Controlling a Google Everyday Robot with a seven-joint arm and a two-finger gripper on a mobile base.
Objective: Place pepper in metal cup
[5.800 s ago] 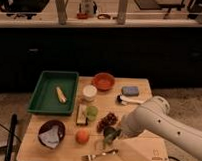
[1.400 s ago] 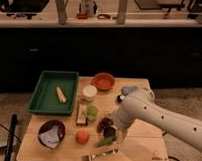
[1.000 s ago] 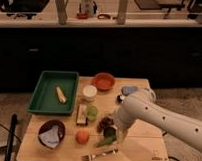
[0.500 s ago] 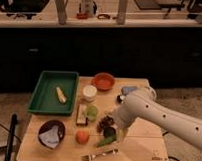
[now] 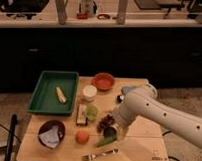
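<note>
camera view: a white robot arm reaches in from the right, its end effector (image 5: 114,131) raised over the wooden bench (image 5: 137,152), at the metal cup (image 5: 109,131). the green pepper (image 5: 105,140) lies just below the cup, beside the orange fruit (image 5: 82,137).

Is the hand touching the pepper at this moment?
Cannot tell. In the camera view the hand sits at the arm's end, directly over the metal cup, and the pepper lies just below it; no clear contact or gap shows.
</note>
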